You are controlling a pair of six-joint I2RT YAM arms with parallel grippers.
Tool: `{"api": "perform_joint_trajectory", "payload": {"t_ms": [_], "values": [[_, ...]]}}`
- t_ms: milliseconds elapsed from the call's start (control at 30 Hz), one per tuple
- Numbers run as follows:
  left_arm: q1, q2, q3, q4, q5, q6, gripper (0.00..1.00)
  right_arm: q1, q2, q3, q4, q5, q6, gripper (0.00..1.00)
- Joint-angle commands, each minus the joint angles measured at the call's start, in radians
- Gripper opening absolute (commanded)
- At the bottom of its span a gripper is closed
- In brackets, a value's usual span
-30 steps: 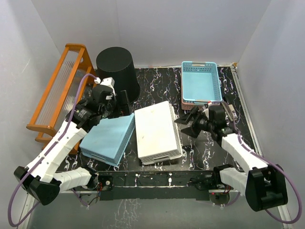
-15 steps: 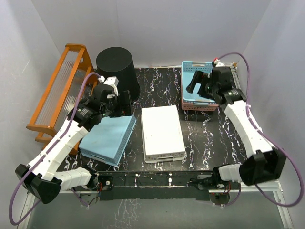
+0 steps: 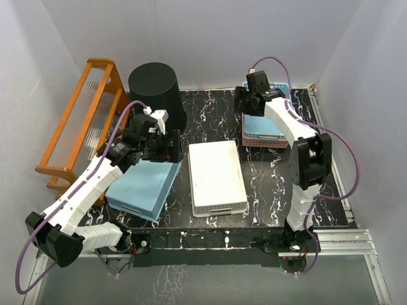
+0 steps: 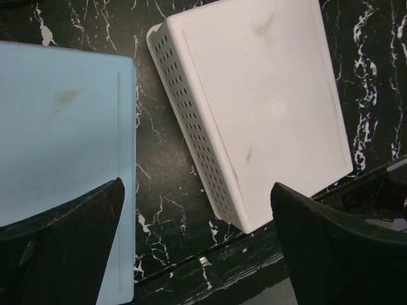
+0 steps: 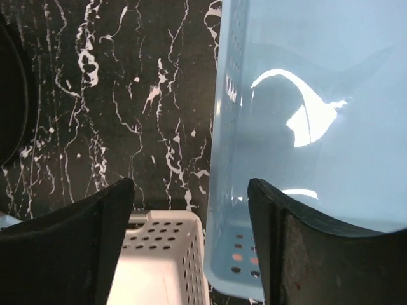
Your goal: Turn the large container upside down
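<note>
A tall black ribbed bin stands at the back left of the table with a flat closed face up. A sliver of its edge shows in the right wrist view (image 5: 7,95). My left gripper (image 3: 168,145) is open and empty, just in front of the bin and apart from it. In its wrist view (image 4: 197,254) it hangs over the gap between two upturned baskets. My right gripper (image 3: 245,101) is open and empty over the left rim of the large container, the back-right blue basket (image 5: 318,95), about a third of the table's width to the right of the bin.
An orange rack (image 3: 82,121) stands on the left beside the bin. An upturned blue basket (image 3: 145,184) and an upturned white basket (image 3: 217,176) lie at front centre. The open blue basket (image 3: 270,124) sits stacked on a pink one (image 3: 261,141) at the back right.
My right arm swung from the front right to the back, over the stacked blue basket's left rim. The white basket turned straighter. My left gripper moved slightly right.
</note>
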Motion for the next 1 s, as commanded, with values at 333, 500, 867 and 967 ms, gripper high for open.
{"api": "perform_joint_trajectory", "payload": {"t_ms": [333,500,867,967], "values": [[-0.004,-0.052,0.042,-0.164,-0.109,0.116,0.99,-0.002,0.168,0.249,-0.067,0.084,-0.077,0.15],[-0.004,-0.067,0.036,-0.160,-0.126,0.123,0.99,-0.002,0.222,0.303,-0.105,0.092,-0.095,0.42],[-0.004,-0.114,0.016,-0.177,-0.120,0.103,0.99,-0.005,0.243,0.290,-0.078,0.077,-0.094,0.24],[-0.005,-0.118,0.020,-0.186,-0.129,0.106,0.99,-0.005,0.224,0.308,-0.084,0.084,-0.098,0.00]]}}
